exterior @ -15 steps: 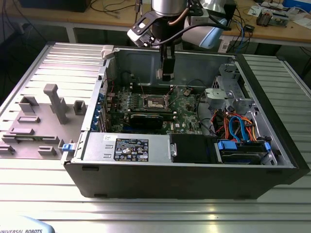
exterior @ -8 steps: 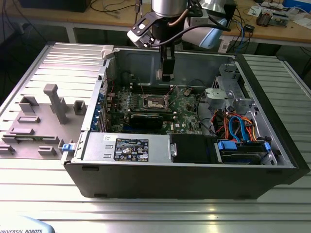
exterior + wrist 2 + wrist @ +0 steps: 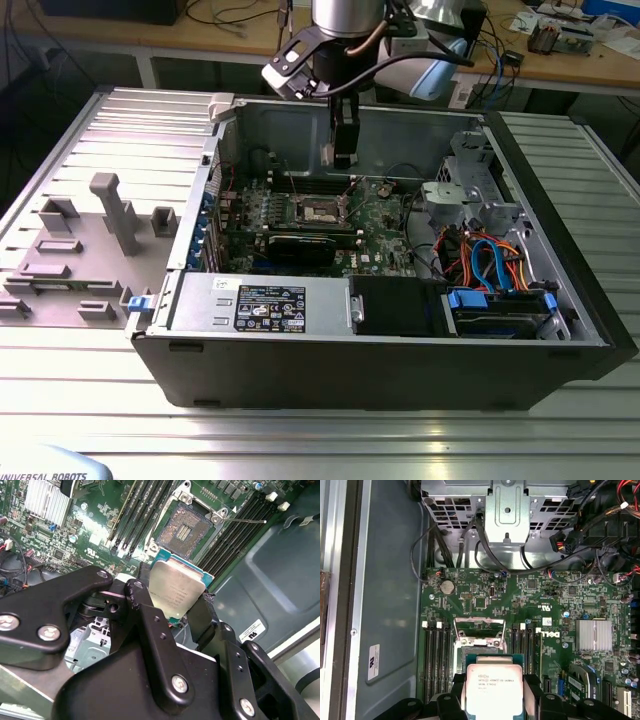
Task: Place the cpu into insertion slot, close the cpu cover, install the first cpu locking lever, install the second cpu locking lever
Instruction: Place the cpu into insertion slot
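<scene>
My gripper (image 3: 175, 594) is shut on the cpu (image 3: 176, 586), a flat square chip with a silver-grey top held by two opposite edges between black fingers (image 3: 141, 587). In the first wrist view the cpu (image 3: 493, 690) hangs level over the green motherboard (image 3: 485, 595). The insertion slot (image 3: 187, 525) lies open just beyond the chip, apart from it, with its dark pin field bare. A thin silver frame, the cpu cover (image 3: 480, 624), stands raised at the slot's far side. One thin wire lever (image 3: 245, 521) sticks out beside the slot. In the exterior view the gripper (image 3: 343, 152) hovers above the slot (image 3: 315, 210) inside the open case.
Long memory slots (image 3: 135, 510) flank the socket on both sides. A black card (image 3: 305, 245) lies in front of it, a finned heatsink (image 3: 592, 635) to one side. The power supply (image 3: 260, 300), coloured cables (image 3: 485, 260) and the case's walls (image 3: 420, 125) hem in the board.
</scene>
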Controlling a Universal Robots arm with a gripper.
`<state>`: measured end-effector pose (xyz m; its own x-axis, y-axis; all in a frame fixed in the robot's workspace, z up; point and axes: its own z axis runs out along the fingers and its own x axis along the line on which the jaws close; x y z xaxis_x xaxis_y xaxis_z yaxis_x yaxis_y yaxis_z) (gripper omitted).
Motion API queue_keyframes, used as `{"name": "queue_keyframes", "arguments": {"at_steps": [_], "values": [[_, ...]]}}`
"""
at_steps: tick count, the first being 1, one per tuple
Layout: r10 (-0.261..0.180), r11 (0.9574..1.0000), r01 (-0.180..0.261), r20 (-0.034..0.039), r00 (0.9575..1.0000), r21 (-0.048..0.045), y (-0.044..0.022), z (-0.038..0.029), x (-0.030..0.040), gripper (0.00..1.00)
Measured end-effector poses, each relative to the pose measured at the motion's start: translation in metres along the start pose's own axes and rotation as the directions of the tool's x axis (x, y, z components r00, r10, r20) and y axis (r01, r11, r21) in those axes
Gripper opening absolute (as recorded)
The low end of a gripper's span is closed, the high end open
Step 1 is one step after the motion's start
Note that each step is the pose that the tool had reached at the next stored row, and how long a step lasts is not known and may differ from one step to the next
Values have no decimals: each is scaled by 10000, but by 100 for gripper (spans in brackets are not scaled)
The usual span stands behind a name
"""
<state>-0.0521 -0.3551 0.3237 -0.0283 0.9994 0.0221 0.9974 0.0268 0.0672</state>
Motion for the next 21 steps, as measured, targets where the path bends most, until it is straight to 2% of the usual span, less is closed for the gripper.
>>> {"name": "queue_keyframes", "arguments": {"at_steps": [21], "values": [[0, 10000, 0, 0, 10000, 0, -10, 63, -1, 54]]}}
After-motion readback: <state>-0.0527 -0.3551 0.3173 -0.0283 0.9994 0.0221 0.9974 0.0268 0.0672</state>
